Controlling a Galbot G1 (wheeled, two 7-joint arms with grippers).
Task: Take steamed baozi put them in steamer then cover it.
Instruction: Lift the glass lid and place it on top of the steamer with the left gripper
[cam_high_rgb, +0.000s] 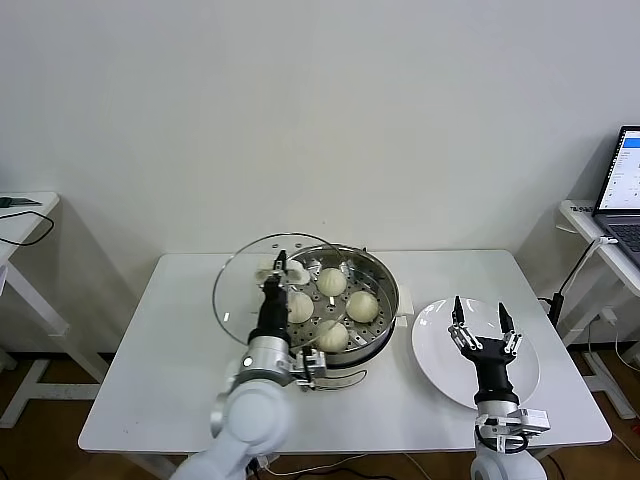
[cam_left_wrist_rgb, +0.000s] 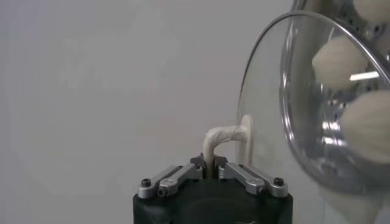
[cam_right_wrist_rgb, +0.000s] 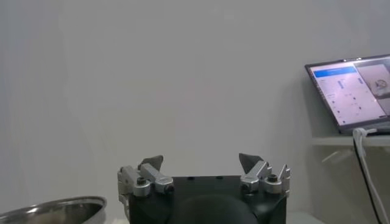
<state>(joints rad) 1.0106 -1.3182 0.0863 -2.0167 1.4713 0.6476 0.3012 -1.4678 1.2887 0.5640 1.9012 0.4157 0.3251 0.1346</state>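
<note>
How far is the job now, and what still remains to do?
Done: four baozi lie in the steamer; the plate is bare. In hand: the left gripper holds the glass lid by its handle. Left: seat the lid. The right gripper hovers open over the plate.

no legible text anywhere; laptop screen (cam_right_wrist_rgb: 352, 90) shows lines too small to read

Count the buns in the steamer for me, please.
4, all in the steamer: one at the back, one right, one front, one left partly behind the left gripper holding the glass lid.
</note>
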